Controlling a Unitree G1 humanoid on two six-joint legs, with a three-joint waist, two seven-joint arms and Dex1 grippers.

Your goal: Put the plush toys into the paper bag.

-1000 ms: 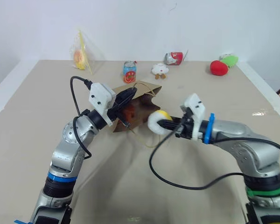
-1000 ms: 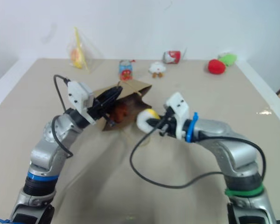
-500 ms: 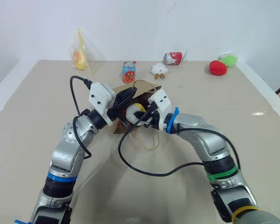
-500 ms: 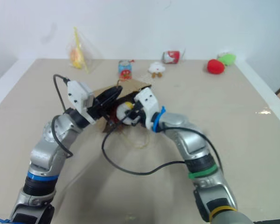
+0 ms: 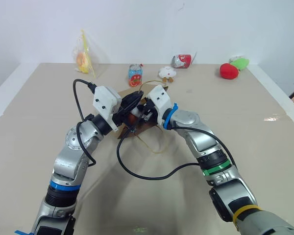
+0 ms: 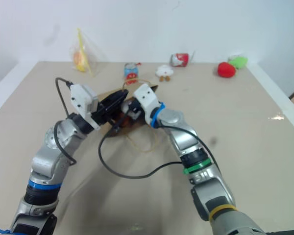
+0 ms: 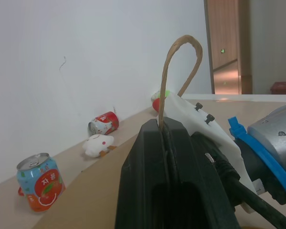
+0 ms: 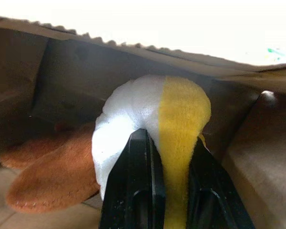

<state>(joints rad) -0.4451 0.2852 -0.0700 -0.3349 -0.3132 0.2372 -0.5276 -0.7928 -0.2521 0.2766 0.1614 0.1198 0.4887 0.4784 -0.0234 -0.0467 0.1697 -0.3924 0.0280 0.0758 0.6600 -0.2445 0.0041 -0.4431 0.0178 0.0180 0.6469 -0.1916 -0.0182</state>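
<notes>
Right gripper [image 8: 169,191] is inside the mouth of the paper bag [image 8: 52,71], its two black fingers [image 8: 133,191] pinching the white ball [image 8: 133,114] with the yellow patch; ball sits between the fingers, squeezed a bit at the base. Just beside the ball, deeper in the bag, lies the brown bear plush [image 8: 52,167], touching the white ball, resting on the bag's lower wall. Bag walls surround both toys on all sides in the right wrist view.

Left gripper [image 7: 164,143] has its fingers pressed together on the bag's cord handle [image 7: 181,62]; the tan loop rises from between the fingertips and arches over. It holds the bag mouth up and open toward the right arm.

In the head views the bag [image 5: 152,125] lies on its side on the beige table [image 5: 225,107], near the middle, between the two grippers, right gripper [image 5: 141,113] buried in the opening, left gripper [image 5: 129,104] at the upper edge. A second loose cord handle [image 5: 154,144] trails on the table in front of the bag.

Further back near the wall: soda can [image 5: 135,75], small white plush with brown feet [image 5: 167,73], tipped red can [image 5: 182,60], red plush [image 5: 229,70] and green plush [image 5: 241,62] touching each other at far right, clear plastic packet [image 5: 85,56] at far left.
</notes>
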